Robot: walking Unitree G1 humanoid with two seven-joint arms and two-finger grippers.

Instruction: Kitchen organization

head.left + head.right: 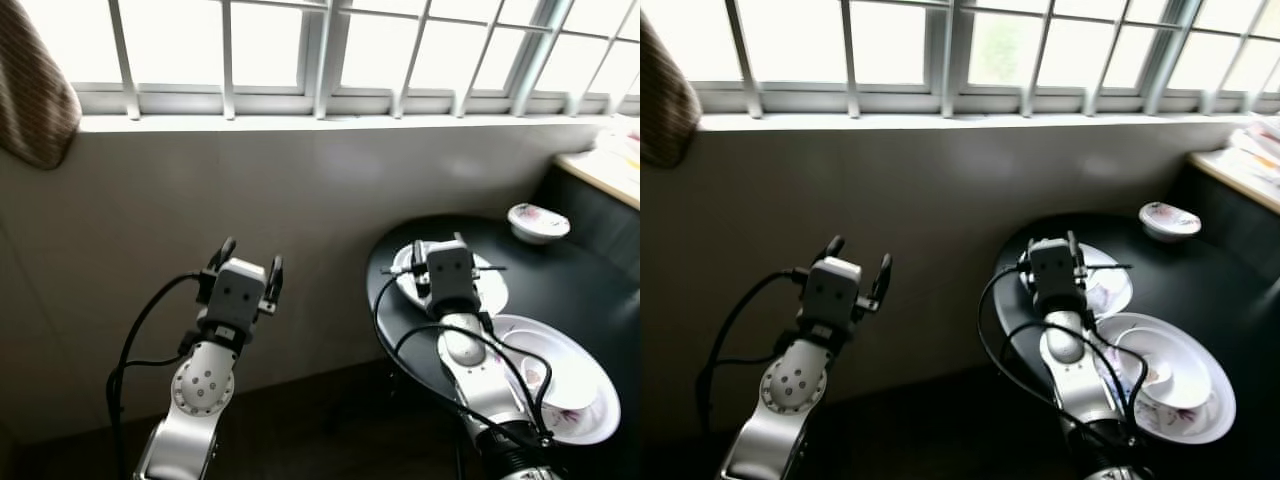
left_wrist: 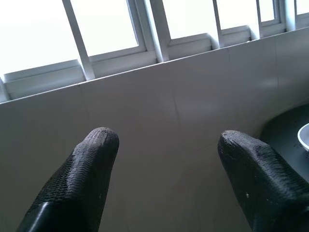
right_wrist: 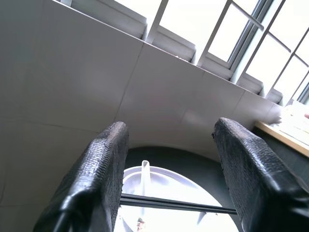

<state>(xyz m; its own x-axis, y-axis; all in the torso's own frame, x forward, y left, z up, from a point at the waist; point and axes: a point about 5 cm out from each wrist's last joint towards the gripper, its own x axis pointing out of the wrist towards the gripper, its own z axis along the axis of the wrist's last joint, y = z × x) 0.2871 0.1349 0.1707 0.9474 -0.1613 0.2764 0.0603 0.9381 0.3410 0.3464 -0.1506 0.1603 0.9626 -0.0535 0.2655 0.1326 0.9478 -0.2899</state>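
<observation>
Lower right of the head view: large white round plate with a faint floral print, nearest on the round black table, partly behind the silver right arm, a smaller white bowl nested on it. Lower left: silver left arm raised over dark floor, left gripper spread wide and empty, pointed at the bare grey tiled wall. Centre right: right gripper poised above a second white dish near the table's left edge, black fingers parted with nothing between them. Across that dish, a pair of thin black chopsticks and what looks like a white spoon handle, seen close through the wrist camera. Upper right: small white bowl with pink markings, well apart at the table's far side, beside a pale wooden counter edge. Top of frame: white-barred window above a pale sill; upper left corner, brown woven cloth hanging.

Likely next: a descent onto the chopsticks. Risks, as judged from here: slender sticks rolling off the rim under a one-sided touch, the dish tipped or nudged toward the nearby table edge, and the arm's loose black cables dragging across the stacked plate behind.
</observation>
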